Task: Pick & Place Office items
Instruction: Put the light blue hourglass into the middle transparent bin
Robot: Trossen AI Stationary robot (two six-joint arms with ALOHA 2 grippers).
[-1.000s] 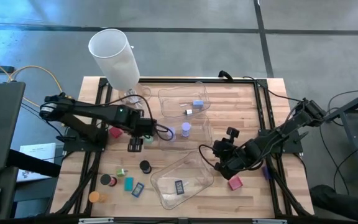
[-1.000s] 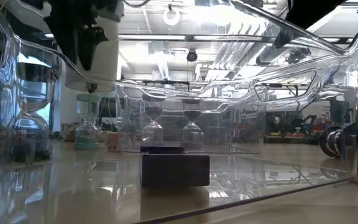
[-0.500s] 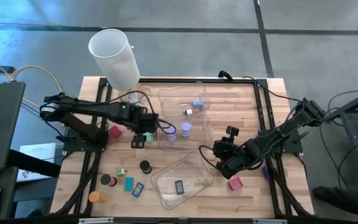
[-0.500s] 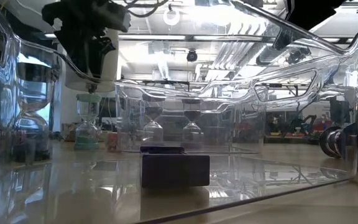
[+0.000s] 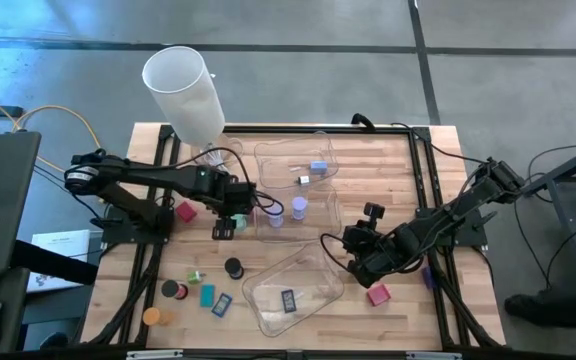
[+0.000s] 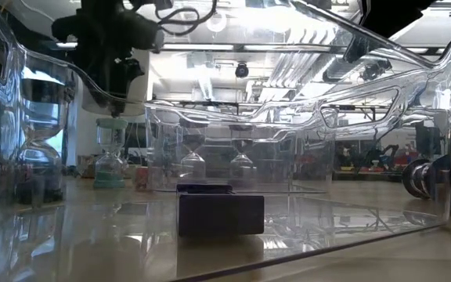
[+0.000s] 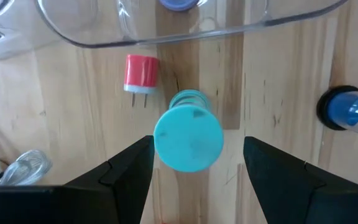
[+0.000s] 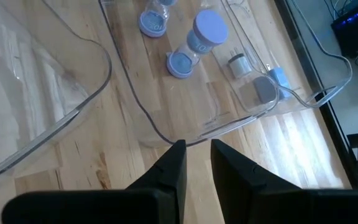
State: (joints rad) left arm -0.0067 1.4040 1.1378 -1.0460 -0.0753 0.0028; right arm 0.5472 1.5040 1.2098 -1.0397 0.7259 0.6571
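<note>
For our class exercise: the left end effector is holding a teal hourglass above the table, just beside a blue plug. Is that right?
Not quite. The plug is red, not blue, as the left wrist view shows. The left end effector does hold the teal hourglass above the table.

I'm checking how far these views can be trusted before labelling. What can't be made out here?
- Left gripper: wrist view shows a teal hourglass between its fingers, contact unclear.
- Low view: clear tray walls distort everything behind.
- High view: dark rectangle, markings too small.
- Right gripper: nothing visibly between its fingers.
</note>
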